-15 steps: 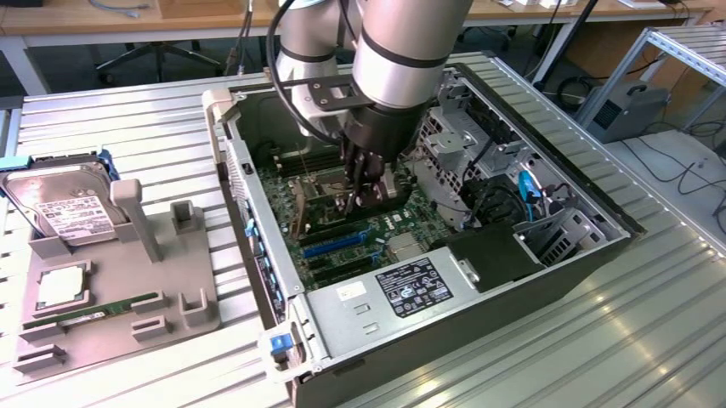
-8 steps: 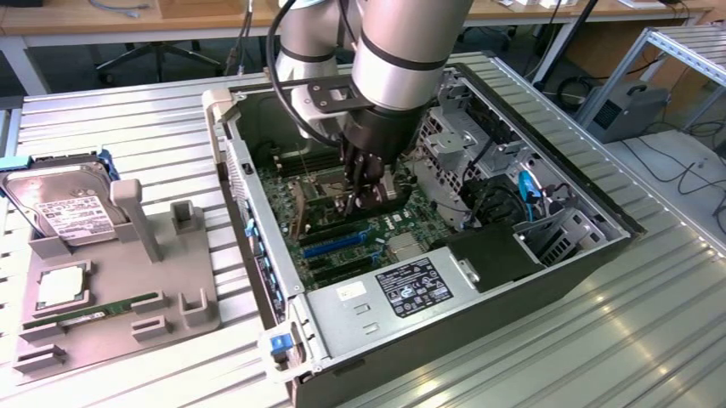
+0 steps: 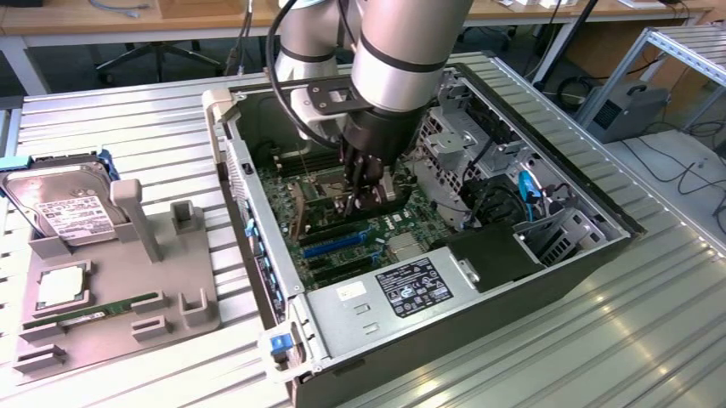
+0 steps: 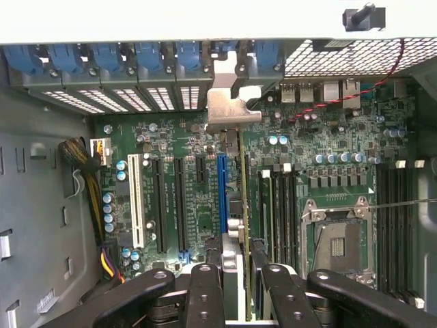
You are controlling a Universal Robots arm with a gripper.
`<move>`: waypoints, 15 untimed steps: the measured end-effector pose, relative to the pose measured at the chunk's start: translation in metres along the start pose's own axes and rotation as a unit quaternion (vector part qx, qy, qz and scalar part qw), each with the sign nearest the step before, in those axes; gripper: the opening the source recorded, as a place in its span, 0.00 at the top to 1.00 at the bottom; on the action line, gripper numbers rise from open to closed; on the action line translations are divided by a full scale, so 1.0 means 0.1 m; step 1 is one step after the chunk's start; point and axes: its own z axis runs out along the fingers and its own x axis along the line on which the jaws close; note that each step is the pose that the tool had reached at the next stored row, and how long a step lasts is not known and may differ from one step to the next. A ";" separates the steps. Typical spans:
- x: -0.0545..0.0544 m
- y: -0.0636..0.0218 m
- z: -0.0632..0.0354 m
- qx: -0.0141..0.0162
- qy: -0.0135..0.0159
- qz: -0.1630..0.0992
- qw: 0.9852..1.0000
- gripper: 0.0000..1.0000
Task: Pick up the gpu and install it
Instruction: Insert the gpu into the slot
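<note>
While gripped edge-on, gpu (image 4: 235,205), no legible writing

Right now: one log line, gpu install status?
arm: inside open PC case | gripper: shut on gpu | gpu: edge-on over motherboard beside blue slot, bracket at rear slot covers | seated: cannot tell

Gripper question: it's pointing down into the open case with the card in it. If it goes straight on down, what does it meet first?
Most likely the motherboard: the gripper holds the gpu edge-down over the expansion slots, beside the blue slot. The card's lower edge would touch first; how much gap remains I cannot tell.
</note>
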 end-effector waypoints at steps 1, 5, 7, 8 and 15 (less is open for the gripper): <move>0.00 0.000 0.001 0.000 0.000 0.000 1.000 0.73; 0.00 0.004 0.008 0.000 0.000 0.000 1.000 0.73; 0.00 0.005 0.011 0.000 0.000 0.000 1.000 0.73; 0.01 0.006 0.013 0.000 0.000 0.000 1.000 0.73; 0.01 0.011 0.031 0.000 0.000 0.000 1.000 0.73</move>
